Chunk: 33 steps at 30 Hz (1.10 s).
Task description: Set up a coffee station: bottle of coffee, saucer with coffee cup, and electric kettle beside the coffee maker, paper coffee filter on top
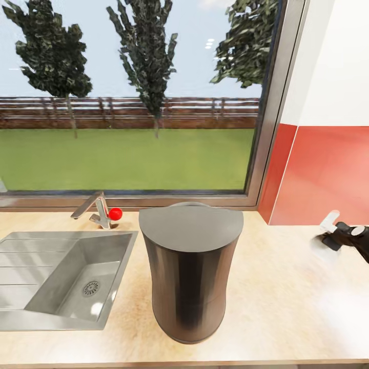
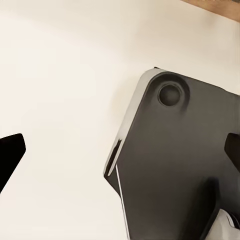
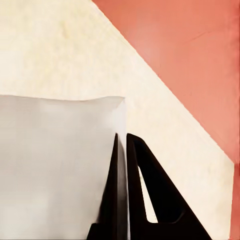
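The coffee maker [image 1: 190,271] stands upright on the tabletop [image 1: 277,302], just right of the sink [image 1: 56,277]. At the far right, the right gripper [image 3: 122,165] has its fingers [image 3: 150,195] pinching a white paper coffee filter [image 3: 55,160]. Left fingers: cannot tell.

Bright even daylight from window [image 1: 128,97]; soft shadows, pale glare on countertop [image 1: 287,307] at right

Matt grey coffee maker [image 1: 190,271], mottled beige countertop [image 1: 287,287], brushed steel sink [image 1: 31,318]
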Motion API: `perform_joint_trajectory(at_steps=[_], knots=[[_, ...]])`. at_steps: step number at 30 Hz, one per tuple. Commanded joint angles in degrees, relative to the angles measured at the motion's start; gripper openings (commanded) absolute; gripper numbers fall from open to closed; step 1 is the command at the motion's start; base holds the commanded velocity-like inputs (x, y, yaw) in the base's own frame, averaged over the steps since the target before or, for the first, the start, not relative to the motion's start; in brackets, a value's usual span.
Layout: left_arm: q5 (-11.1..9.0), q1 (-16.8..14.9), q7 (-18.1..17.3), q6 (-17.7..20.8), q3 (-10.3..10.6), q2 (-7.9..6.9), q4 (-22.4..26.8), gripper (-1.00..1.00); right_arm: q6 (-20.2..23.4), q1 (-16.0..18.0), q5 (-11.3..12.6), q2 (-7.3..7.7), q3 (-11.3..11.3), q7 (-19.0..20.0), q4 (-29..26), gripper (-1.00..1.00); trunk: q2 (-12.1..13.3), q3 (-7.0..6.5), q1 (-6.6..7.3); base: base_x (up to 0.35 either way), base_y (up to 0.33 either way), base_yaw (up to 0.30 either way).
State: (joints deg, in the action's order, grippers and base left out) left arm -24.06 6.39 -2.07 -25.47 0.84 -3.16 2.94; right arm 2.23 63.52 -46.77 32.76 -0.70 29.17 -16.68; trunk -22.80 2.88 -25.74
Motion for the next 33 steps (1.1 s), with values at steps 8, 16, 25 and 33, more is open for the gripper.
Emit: perform_joint_trajectory(at_steps=[8,16,25,33], knots=[[-0.6,0.0,-0.2,-0.2,0.1,-0.01,0.0,1.0,1.0,0.0,0.8,-0.08,14.6,1.0,-4.1,-1.0,-0.1,0.12,-0.04,0.0,0.0,0.0],[-0.9,0.0,-0.2,-0.3,-0.2,0.05,0.1,1.0,6.5,0.0,3.7,-0.53,24.1,1.1,-5.1,-1.0,-0.1,0.12,-0.04,0.0,0.0,0.0],[-5.7,0.0,-0.3,-3.7,-0.1,0.9,0.1,1.0,7.6,0.0,7.3,-0.88,26.7,0.5,-5.9,-1.0,-0.1,0.12,-0.04,0.0,0.0,0.0],[-6.1,0.0,-0.6,-4.1,-0.1,0.94,0.0,1.0,8.1,0.0,7.4,-0.9,26.6,0.4,-7.8,-1.0,-0.1,0.12,-0.04,0.0,0.0,0.0]])
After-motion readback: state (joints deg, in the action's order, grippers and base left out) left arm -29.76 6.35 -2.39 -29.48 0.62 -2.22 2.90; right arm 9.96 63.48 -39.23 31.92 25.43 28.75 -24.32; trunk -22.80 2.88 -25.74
